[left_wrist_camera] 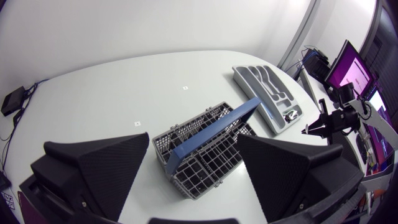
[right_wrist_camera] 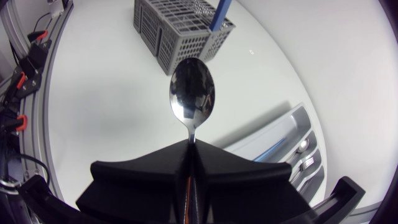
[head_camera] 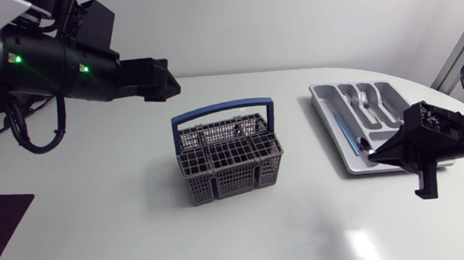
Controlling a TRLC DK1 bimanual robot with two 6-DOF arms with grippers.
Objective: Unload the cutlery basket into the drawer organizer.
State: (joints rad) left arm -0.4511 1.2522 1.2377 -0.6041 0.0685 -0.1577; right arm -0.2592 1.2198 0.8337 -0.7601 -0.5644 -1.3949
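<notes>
jaws of the left gripper (head_camera: 170, 85) stand wide, upper left in the head view; cutlery basket (head_camera: 228, 159) at centre, drawer organizer (head_camera: 320, 107) at right, right gripper (head_camera: 373, 156) beside it. left wrist: basket ahead of the parted fingers. right wrist: jaws pinch a spoon (right_wrist_camera: 192, 96) by its handle.

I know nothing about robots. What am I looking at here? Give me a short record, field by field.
Basket: grey cutlery basket with blue handle, upright mid-table
Organizer: grey drawer organizer on the right arm's side, some cutlery in it
Left gripper: fingers open, empty, raised near the basket
Right gripper: fingers shut on a spoon, bowl sticking out ahead, beside the organizer
</notes>
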